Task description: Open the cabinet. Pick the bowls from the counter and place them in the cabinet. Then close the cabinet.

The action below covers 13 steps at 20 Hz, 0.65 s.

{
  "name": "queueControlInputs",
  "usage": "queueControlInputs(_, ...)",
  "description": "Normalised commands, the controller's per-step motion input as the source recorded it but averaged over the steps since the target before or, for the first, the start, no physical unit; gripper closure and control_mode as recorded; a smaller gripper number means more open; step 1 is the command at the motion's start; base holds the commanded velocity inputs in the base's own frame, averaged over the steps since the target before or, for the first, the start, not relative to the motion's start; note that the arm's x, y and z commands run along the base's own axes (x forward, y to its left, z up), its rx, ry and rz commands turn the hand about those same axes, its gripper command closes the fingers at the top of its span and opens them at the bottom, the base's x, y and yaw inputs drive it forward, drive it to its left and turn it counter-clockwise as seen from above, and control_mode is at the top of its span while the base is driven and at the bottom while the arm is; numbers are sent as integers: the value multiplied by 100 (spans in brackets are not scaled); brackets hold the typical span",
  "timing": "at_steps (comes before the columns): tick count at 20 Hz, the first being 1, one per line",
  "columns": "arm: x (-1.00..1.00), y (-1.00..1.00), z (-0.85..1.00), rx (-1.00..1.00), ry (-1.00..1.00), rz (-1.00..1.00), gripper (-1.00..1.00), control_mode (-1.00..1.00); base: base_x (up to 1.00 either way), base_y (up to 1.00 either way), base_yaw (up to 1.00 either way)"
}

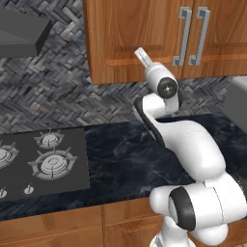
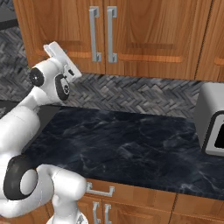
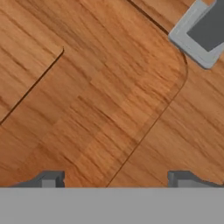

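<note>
The cabinet (image 1: 130, 38) hangs above the counter (image 1: 125, 154) with both panelled doors shut. Its two grey bar handles (image 1: 183, 36) stand side by side at the middle seam. My gripper (image 1: 141, 53) is raised close against the left door's panel, left of and slightly below the handles. In the hand view the gripper (image 3: 116, 179) is open, its fingertips (image 3: 52, 178) wide apart with only door wood between them. One end of a handle (image 3: 199, 30) shows at that view's top right. From the right base view the gripper (image 2: 53, 49) points at the cabinet (image 2: 144, 30). The bowls are out of view.
A dark grey gas hob (image 1: 43, 161) sits in the counter at the left, under a grey hood (image 1: 21, 31). A grey appliance (image 2: 212, 122) stands on the counter (image 2: 131, 144) at the right. Wooden drawers (image 2: 131, 197) run below the counter's front edge.
</note>
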Motion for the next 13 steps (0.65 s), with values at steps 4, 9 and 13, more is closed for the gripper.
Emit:
queueControlInputs(4, 28, -19, 7, 0, 0, 10, -100, -100, 0, 0, 0)
queueControlInputs(9, 18, -13, 1, 0, 5, 8, -100, -100, 0, 0, 0)
queueControlInputs(13, 3, -7, 1, 0, 15, 6, -100, -100, 0, 0, 0)
